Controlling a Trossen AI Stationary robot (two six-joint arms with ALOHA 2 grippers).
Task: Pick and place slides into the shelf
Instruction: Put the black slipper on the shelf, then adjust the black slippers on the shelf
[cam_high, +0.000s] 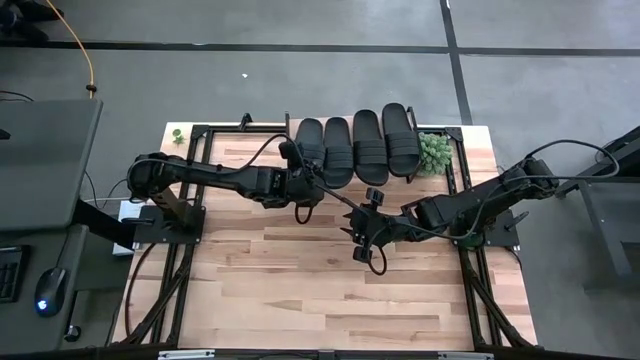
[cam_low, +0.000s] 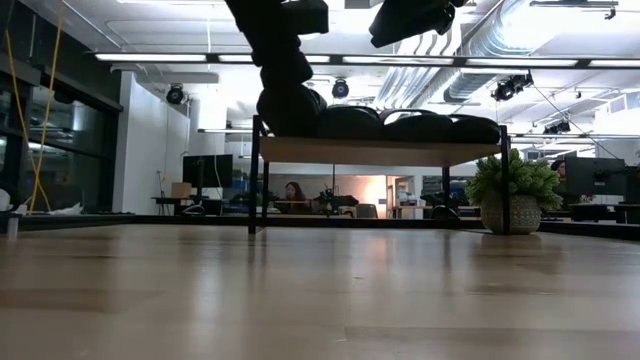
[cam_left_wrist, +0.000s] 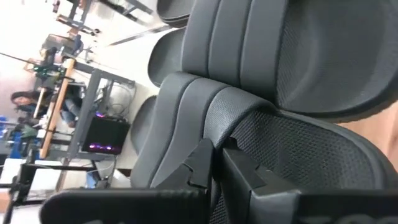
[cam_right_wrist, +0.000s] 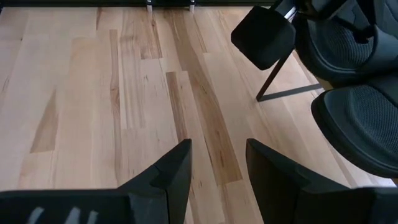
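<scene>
On shelf (cam_high: 440, 172), leftmost of 4 slides (cam_high: 309, 148) beside left gripper (cam_high: 298, 172)

Counter (cam_right_wrist: 93, 93): pale wood planks, visible grain, darker streaks, smooth satin finish; faint sheen in low view.
Slides (cam_high: 355, 145): black, matt, rubbery or foam look; footbed finely dimpled, straps ribbed, sole edge grooved.
Shelf (cam_low: 380, 151): light wood top, thin black metal legs, matt.
Left gripper (cam_left_wrist: 214, 168) and right gripper (cam_right_wrist: 217, 168): fingers of black hard plastic, matt, smooth, sharp moulded edges.
Plant (cam_low: 515, 180): green foliage; pot (cam_low: 512, 215) pale, rough-textured.
</scene>
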